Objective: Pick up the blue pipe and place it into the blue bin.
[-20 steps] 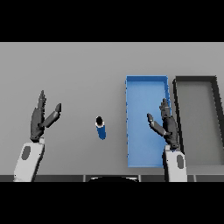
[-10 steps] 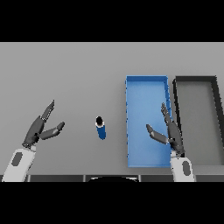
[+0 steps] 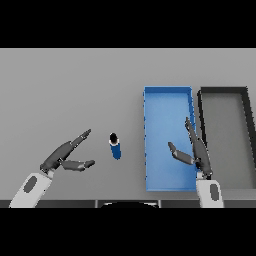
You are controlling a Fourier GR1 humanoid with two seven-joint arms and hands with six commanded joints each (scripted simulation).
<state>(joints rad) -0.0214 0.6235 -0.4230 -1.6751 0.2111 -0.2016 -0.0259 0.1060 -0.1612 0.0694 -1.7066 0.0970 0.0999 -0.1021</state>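
The pipe is a short blue cylinder with a dark top end, standing upright on the table, left of the bin and apart from it. The bin is a long blue rectangular tray, open-topped.

pipe on table, left of bin, tray rightmost

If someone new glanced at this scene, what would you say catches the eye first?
The bright blue bin stands out right of centre, with a dark bin beside it on its right. A small blue pipe stands alone on the grey table, left of the bin. The left hand is open near the pipe; the right hand hovers over the blue bin.
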